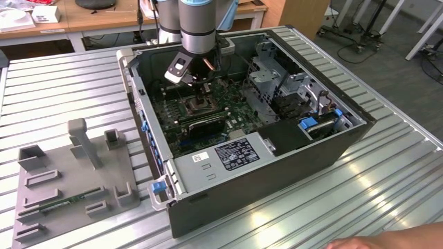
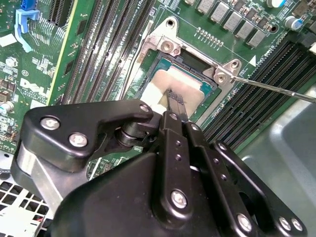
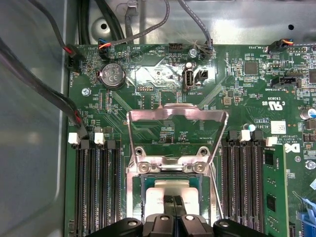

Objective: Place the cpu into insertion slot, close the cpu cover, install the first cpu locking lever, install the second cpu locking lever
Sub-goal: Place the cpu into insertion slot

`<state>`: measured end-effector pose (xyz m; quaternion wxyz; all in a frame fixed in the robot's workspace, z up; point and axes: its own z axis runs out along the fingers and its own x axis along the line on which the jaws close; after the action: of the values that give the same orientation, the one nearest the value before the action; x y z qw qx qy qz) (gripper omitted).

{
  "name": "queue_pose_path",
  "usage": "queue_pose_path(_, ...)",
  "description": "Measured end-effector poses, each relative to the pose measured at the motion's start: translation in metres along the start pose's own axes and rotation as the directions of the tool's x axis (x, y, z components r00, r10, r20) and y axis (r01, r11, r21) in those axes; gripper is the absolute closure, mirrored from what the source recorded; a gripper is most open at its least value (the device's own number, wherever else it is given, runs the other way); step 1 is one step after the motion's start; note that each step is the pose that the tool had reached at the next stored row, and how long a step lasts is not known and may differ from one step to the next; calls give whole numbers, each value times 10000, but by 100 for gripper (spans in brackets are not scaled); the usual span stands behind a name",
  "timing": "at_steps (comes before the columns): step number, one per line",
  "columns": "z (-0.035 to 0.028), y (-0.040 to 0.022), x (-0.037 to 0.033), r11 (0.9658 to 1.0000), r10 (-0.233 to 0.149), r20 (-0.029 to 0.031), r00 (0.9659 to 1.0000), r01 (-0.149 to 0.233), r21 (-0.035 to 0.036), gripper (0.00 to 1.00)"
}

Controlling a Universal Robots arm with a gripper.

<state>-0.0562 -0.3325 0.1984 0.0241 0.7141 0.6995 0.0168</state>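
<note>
While reaching down into the open computer case (image 1: 229,207) on the slatted worktop (image 1: 62,88), holds the gripper (image 2: 175,101) right over the insertion slot (image 2: 197,63), jaws pressed together with nothing pinched, tips touching the silvery top of the cpu (image 2: 160,84). Has the cpu lying flat inside the slot, between the banks of memory slots (image 3: 96,187). Has the cpu cover (image 3: 177,118) swung open off the slot on its hinge, with a thin locking lever (image 2: 276,90) jutting out from the socket's corner.
</note>
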Motion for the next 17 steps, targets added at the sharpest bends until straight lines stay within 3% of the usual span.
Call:
queue_pose_path(6,1,0,0,10000,-1,-2,10000,1,0,90)
queue_pose_path(10,2,0,0,10000,-3,-1,10000,3,72,90)
queue_pose_path(17,4,1,0,9999,-4,-1,10000,4,107,90)
